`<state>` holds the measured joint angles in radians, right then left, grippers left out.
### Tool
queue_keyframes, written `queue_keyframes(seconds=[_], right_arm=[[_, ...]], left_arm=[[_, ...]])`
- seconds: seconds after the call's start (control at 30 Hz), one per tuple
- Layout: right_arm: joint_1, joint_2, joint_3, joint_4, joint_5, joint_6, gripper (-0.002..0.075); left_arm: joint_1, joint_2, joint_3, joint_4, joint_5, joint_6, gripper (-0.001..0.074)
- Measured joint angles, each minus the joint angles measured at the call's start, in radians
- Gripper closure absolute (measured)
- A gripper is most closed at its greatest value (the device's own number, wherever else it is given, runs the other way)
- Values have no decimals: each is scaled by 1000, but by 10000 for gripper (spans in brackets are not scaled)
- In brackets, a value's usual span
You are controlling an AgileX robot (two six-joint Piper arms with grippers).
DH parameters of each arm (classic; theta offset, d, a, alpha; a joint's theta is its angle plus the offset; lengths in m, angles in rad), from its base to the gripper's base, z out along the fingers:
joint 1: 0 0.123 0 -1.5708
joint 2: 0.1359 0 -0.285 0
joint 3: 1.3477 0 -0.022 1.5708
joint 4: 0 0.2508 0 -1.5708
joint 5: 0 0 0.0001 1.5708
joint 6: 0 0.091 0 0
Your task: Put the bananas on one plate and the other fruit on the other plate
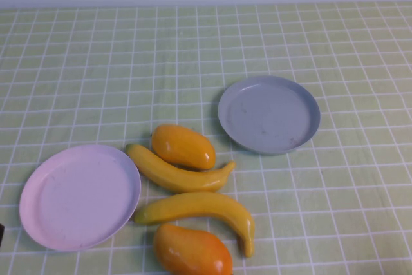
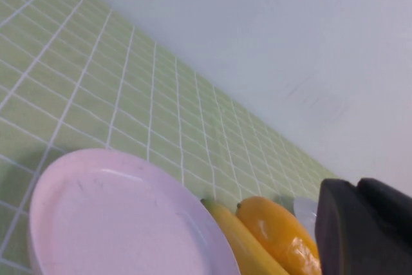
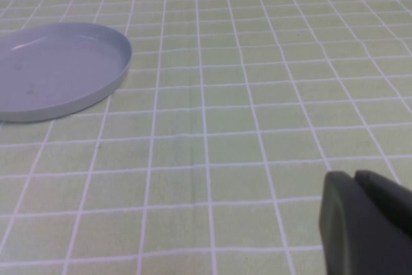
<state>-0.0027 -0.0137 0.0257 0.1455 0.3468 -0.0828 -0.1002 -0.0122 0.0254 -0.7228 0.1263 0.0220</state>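
1. At table centre: two bananas (image 1: 183, 173) and two mangoes (image 1: 183, 146) lie loose; pink plate (image 1: 80, 196) at 8 o'clock, grey plate (image 1: 269, 114) at 2 o'clock, both bare.
2. Left gripper (image 2: 364, 227) low beside the pink plate, right gripper (image 3: 367, 223) low near the grey plate; both grippers shut, nothing visibly held.
3. Sorting not yet started. Next: reach and grasp one fruit.

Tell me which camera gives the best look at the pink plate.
The high view: the pink plate shows whole and empty, left of the bananas. The left wrist view shows it close but cut off, with the left gripper at the frame's corner. The right wrist view shows only the grey-blue plate and the right gripper.
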Motion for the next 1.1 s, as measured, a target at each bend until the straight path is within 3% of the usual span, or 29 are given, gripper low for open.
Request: queue_keyframes(seconds=[0.13, 0.3, 0.53, 0.67, 0.83, 1.1], right_arm=[[0, 0, 0, 0, 0, 0, 742], [0, 0, 0, 0, 0, 0, 741], [0, 0, 0, 0, 1, 0, 741], [0, 0, 0, 0, 1, 0, 742], [0, 0, 0, 0, 1, 0, 742], [0, 0, 0, 0, 2, 0, 742]], left_arm=[[0, 43, -94, 24, 115, 33, 734], [0, 263, -306, 118, 372, 141, 735], [0, 631, -579, 159, 740, 566, 735], [-11, 827, -692, 114, 820, 829, 735], [-142, 1005, -782, 115, 820, 993, 735], [-454, 1260, -964, 350, 840, 992, 735]])
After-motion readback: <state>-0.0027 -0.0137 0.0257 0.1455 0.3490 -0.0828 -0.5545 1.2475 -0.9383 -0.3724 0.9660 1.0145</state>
